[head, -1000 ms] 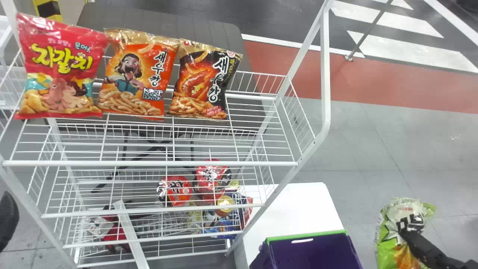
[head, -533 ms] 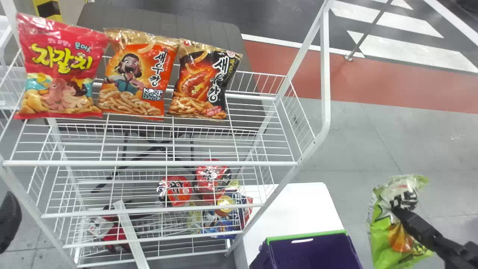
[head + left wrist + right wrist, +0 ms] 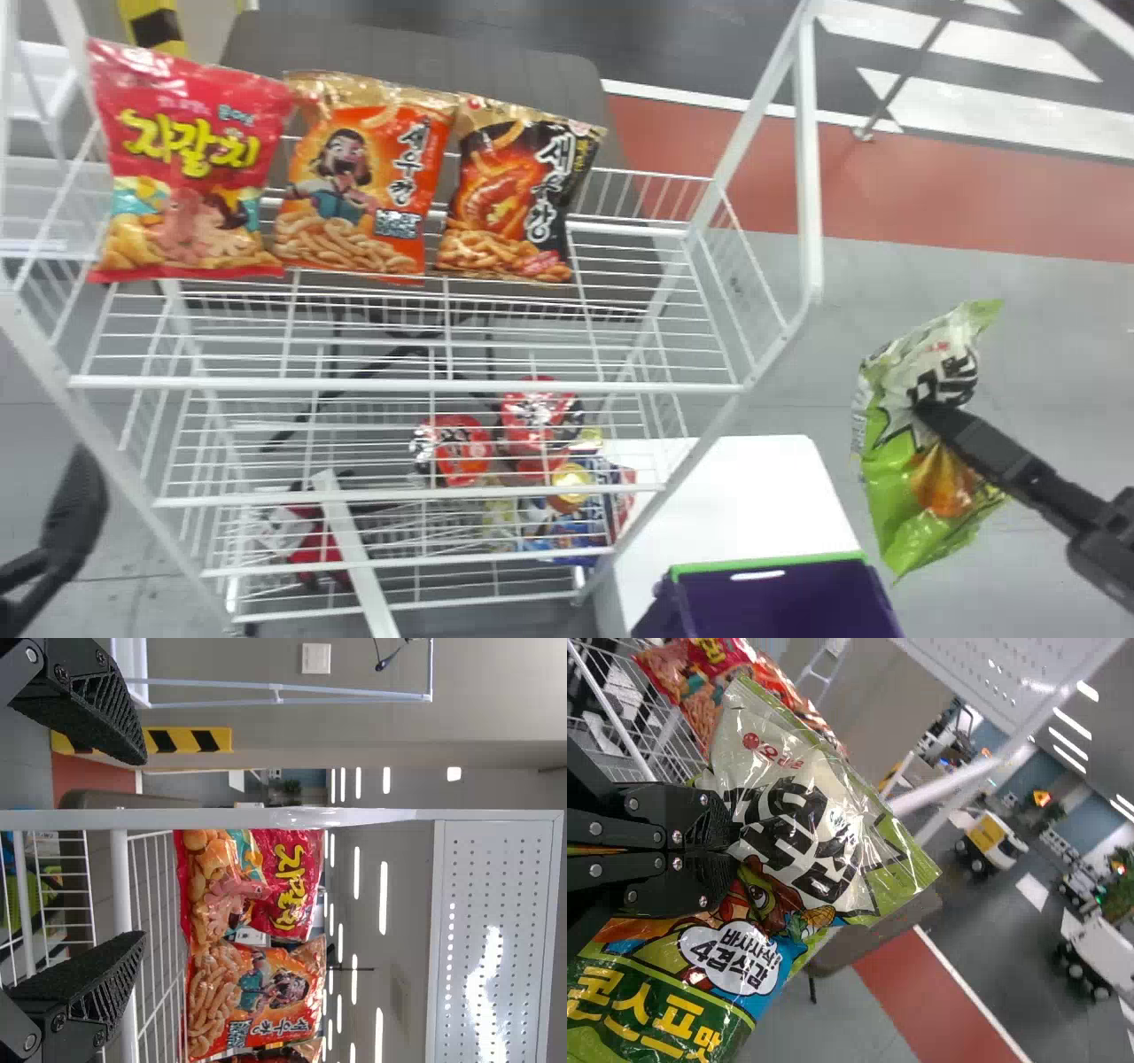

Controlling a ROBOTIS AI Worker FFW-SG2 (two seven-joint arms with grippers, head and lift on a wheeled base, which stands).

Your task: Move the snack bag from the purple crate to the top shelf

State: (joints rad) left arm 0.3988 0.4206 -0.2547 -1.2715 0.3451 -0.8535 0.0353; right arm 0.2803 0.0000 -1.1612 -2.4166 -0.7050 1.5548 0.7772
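Observation:
My right gripper [image 3: 927, 409] is at the right of the head view, clamped on the green and white snack bag [image 3: 895, 443], held in the air right of the shelf. In the right wrist view the gripper [image 3: 735, 850] pinches the middle of the snack bag [image 3: 806, 837]. The top shelf [image 3: 399, 385] carries three upright bags toward its left and middle. My left gripper [image 3: 75, 514] is at the left edge, in front of the rack; in the left wrist view the gripper [image 3: 142, 846] has its fingers wide apart. The purple crate [image 3: 788, 602] is at the bottom.
On the top shelf stand a red bag [image 3: 190, 168], an orange bag [image 3: 359, 177] and a black bag [image 3: 518, 190], with bare wire to the black bag's right. A slanting white post [image 3: 762, 354] rises at the shelf's right end. Noodle cups [image 3: 456, 447] sit lower down.
The right gripper has lifted the green bag upward and slightly left. The left gripper shows further into the head view, and the rack appears shifted slightly right.

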